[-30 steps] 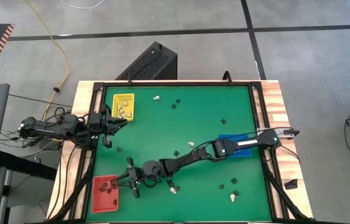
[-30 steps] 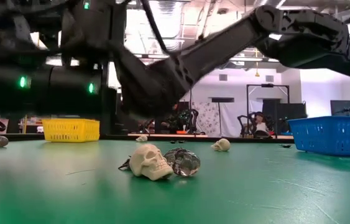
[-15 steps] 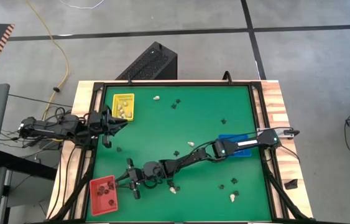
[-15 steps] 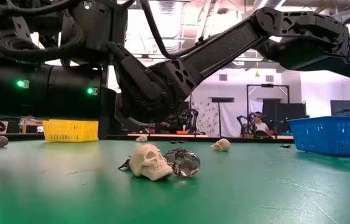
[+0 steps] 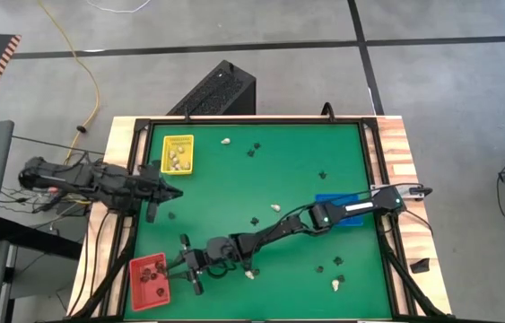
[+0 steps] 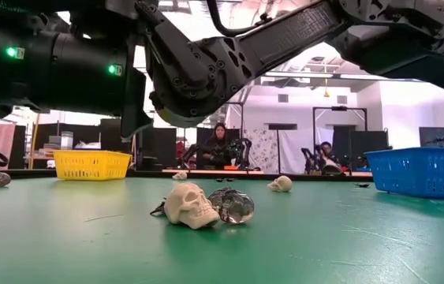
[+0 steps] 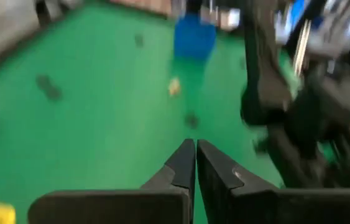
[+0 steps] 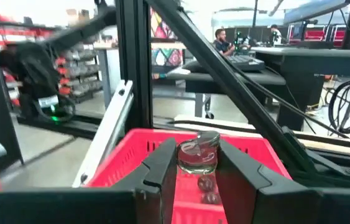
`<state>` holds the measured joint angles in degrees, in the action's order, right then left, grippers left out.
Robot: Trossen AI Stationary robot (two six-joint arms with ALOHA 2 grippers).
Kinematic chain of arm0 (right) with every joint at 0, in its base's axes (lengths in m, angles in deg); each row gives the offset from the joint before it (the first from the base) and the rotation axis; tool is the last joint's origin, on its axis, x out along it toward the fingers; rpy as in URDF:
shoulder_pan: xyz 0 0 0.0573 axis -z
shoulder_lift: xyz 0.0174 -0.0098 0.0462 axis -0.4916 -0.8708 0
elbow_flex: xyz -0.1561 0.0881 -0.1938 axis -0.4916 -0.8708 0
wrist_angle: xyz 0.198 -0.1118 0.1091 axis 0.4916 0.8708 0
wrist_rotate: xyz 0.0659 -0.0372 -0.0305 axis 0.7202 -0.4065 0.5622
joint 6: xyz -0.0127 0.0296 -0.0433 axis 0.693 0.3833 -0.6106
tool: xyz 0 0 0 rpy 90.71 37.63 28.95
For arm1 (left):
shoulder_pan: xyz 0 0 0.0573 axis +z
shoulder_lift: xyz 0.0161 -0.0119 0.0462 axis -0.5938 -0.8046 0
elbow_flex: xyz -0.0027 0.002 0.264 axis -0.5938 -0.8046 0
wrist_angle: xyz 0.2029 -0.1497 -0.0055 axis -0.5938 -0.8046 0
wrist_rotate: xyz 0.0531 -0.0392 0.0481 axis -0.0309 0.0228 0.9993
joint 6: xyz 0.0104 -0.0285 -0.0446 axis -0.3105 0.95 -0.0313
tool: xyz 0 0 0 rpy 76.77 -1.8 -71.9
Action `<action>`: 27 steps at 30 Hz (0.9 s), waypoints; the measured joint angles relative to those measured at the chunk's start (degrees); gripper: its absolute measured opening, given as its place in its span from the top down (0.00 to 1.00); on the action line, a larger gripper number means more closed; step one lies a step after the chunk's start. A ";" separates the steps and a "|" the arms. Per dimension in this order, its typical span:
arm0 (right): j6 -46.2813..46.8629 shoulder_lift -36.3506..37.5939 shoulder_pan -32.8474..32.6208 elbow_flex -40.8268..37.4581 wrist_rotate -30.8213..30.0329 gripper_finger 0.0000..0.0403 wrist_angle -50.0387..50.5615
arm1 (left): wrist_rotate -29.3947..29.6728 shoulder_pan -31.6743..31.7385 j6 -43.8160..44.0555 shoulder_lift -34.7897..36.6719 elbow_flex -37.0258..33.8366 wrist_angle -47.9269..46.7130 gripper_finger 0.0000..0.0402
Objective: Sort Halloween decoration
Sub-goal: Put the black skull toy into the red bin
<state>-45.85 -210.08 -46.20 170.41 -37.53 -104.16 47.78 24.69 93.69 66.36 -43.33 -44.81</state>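
Note:
Tiny cream and black trinkets lie scattered on the green mat, among them a cream skull (image 6: pixel 190 205) beside a clear glassy one (image 6: pixel 234 205). My right gripper (image 5: pixel 178 265) reaches across the mat to the red tray (image 5: pixel 141 285) at the near left corner and is shut on a clear glassy trinket (image 8: pixel 198 152). Several dark trinkets (image 8: pixel 207 190) lie inside that tray. My left gripper (image 5: pixel 174 193) is shut and empty, hovering over the mat's left side, below the yellow tray (image 5: pixel 178 166). My right gripper pinches the clear glassy trinket (image 8: pixel 198 155) between its two fingers (image 8: pixel 160 163), one on each side. The piece is lifted clear, right in front of the red tray's rim (image 8: pixel 243 145).
The yellow tray holds cream pieces (image 5: pixel 177 154). A blue tray (image 5: pixel 328 200) lies partly under my right arm. Loose pieces: cream (image 5: pixel 225 141), (image 5: pixel 275 207), (image 5: pixel 250 274), (image 5: pixel 336 285); black (image 5: pixel 254 150), (image 5: pixel 323 175), (image 5: pixel 170 214). People sit beyond the far edge (image 6: pixel 219 138).
My left arm has shifted slightly toward the near edge and dipped lower over the mat. My right gripper has crept a little toward the near edge and up, still holding the clear trinket.

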 joint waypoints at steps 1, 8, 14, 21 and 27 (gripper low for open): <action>-0.79 0.23 0.00 0.00 -0.02 0.69 0.79 | -0.05 -1.35 1.57 -2.27 2.18 -3.32 0.99; -3.42 1.54 -0.15 0.02 -0.04 0.69 4.01 | 0.91 -14.02 14.33 -20.07 16.02 -24.97 1.00; -3.52 1.54 -0.20 0.00 -0.04 0.69 7.58 | -9.05 -26.92 28.19 -31.52 24.43 -38.78 1.00; -3.59 1.54 -0.41 0.00 1.44 0.69 7.39 | -10.41 -41.60 39.90 -40.00 24.11 -31.16 1.00; -3.79 1.52 -1.20 0.00 1.51 0.69 7.32 | -8.58 -46.59 38.42 -51.40 24.13 -24.60 1.00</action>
<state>-49.64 -208.56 -47.40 170.41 -36.02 -96.84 39.20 -21.89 132.11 14.97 -19.20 -69.41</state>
